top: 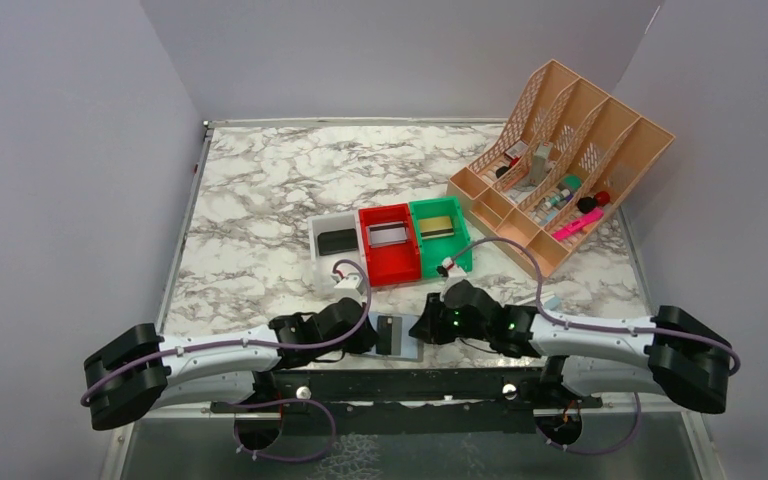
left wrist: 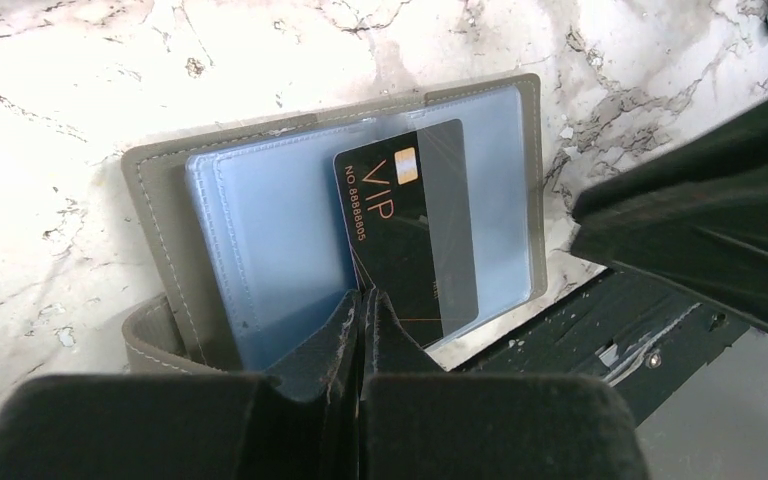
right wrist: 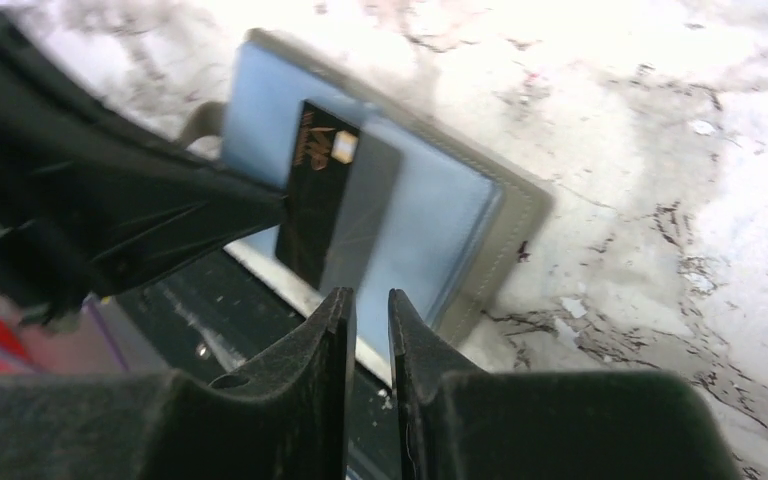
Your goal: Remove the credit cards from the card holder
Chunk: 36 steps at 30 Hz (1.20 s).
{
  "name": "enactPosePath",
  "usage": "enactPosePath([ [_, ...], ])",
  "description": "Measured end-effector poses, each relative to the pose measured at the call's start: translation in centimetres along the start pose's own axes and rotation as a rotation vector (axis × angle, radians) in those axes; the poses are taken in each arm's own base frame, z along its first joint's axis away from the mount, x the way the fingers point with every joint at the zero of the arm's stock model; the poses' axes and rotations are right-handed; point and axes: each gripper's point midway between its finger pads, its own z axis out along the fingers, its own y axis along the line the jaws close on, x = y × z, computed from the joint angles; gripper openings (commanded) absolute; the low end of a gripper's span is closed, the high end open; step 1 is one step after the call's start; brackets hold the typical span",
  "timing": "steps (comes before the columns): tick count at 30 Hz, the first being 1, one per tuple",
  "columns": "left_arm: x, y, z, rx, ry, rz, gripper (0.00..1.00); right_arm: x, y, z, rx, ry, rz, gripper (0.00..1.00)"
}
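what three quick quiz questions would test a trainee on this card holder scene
1. True or false: the black card lies fully clear of the card holder.
2. Fill in: the bin standing between the other two bins is ___.
3. The left gripper is: A wide open; B shut at the card's near edge; C out of view.
Key: 1 false, the card is partly tucked inside the holder. 2 the red bin. 3 B.
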Motion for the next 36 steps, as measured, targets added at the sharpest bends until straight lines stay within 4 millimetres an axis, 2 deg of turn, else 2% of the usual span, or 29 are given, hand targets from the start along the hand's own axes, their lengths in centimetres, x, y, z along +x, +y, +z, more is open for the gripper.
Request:
enactPosePath([
  [5, 0.1, 0.1, -0.1, -0.002, 0.001, 0.0, 0.0, -0.4, 2.1, -1.4, -0.153, -0.044, -0.016, 0.4],
  [8, 0.2, 0.3, -0.2, 0.001, 0.0, -0.004, 0.0, -0.2, 2.4, -0.8, -0.167, -0.028, -0.019, 0.41],
  [11, 0.3, 0.4, -0.3, 0.003, -0.002, -0.008, 0.03, 0.5, 1.9, 0.7, -0.121, 0.014, 0.002, 0.41],
  [14, 0.1, 0.2, -0.4, 0.01, -0.007, -0.01, 0.09, 1.4, 1.4, 2.0, -0.099, 0.051, 0.039, 0.4],
  [21, 0.0, 0.1, -0.5, 0.017, -0.013, -0.012, 0.29, 0.9, 2.5, 3.6, -0.083, 0.063, 0.098, 0.36],
  [22, 0.0, 0.2, -0.5, 0.016, -0.012, -0.011, 0.34, 0.8, 2.5, 3.8, -0.075, 0.066, 0.103, 0.36],
  [26, 0.2, 0.4, -0.3, 0.006, -0.007, -0.014, 0.45, 0.6, 2.4, 4.2, -0.043, 0.064, 0.129, 0.35],
  [29, 0.1, 0.2, -0.2, 0.009, -0.015, -0.027, 0.5, 0.5, 2.2, 4.2, -0.027, 0.06, 0.141, 0.35],
  [32, -0.1, 0.2, -0.2, 0.009, -0.024, -0.039, 0.5, 0.4, 2.1, 4.3, -0.019, 0.053, 0.149, 0.35],
  [36, -0.2, 0.1, -0.1, 0.02, -0.035, -0.043, 0.45, 0.4, 2.0, 4.3, -0.015, 0.052, 0.15, 0.33],
])
